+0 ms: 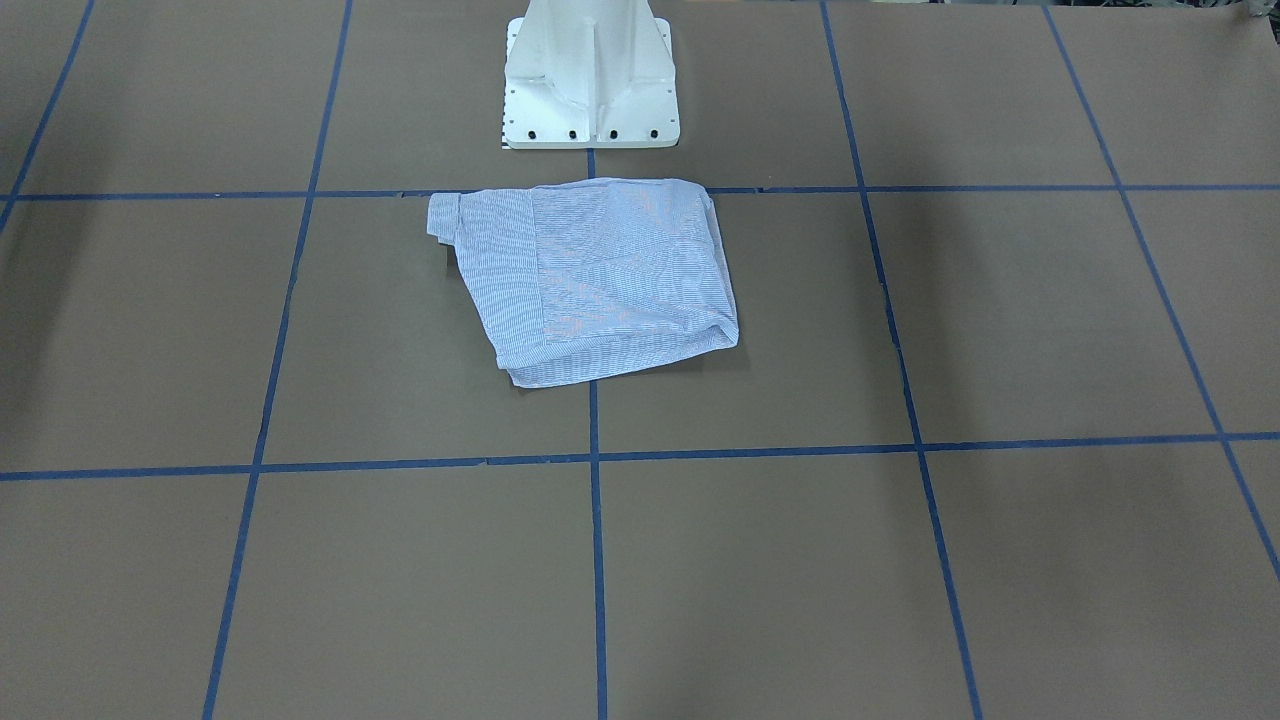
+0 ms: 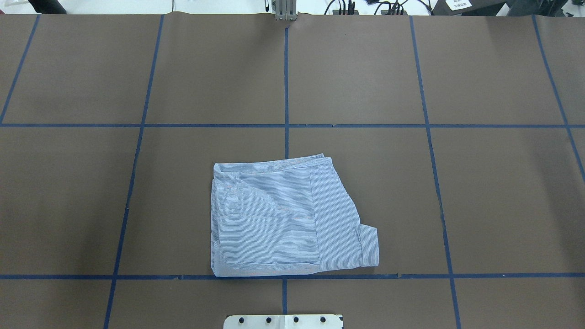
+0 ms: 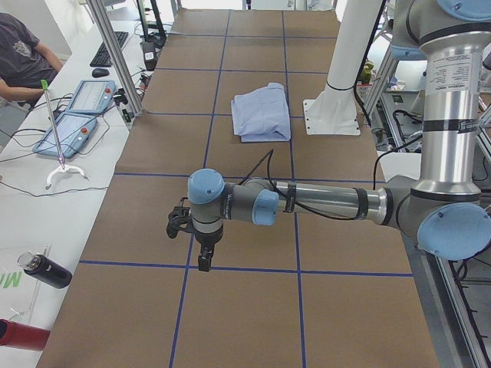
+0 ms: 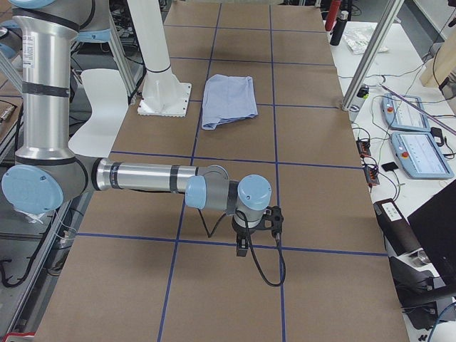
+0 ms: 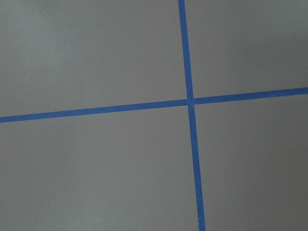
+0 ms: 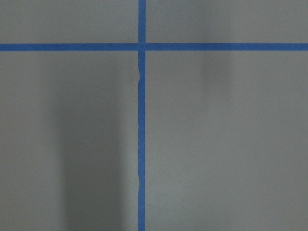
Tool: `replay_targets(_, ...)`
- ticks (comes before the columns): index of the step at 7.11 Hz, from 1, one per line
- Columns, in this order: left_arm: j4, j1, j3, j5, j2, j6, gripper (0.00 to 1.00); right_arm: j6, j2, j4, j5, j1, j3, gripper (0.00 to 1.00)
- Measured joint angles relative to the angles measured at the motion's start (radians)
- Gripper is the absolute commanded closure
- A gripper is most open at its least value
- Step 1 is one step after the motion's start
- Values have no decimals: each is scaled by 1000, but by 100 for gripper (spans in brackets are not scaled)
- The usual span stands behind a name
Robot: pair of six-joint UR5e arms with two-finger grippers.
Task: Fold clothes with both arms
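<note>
Taking the overhead view as your clock face, the shirt (image 2: 283, 219) lay flat on the counter (image 2: 502, 192) at 12 o'clock from the pedestal (image 2: 283, 321). It sat just beyond the pedestal, its near edge along a tape line (image 2: 137, 277). You had the left pincer (image 3: 205, 262) hanging over the counter well apart from the shirt, out near 9 o'clock, and the right pincer (image 4: 242, 246) likewise near 3 o'clock. Each hung close to a spot where two such lines crossed.

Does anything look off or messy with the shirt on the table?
Slightly. The shirt is folded unevenly: a cuff pokes out at its corner on the robot's right, and that edge slants. Nothing else stands out.
</note>
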Motion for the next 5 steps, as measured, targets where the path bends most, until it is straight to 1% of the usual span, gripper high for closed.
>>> replay_targets(5,2,-1,-3,0,0,2,0,1,-3,3,-1,0,10,0)
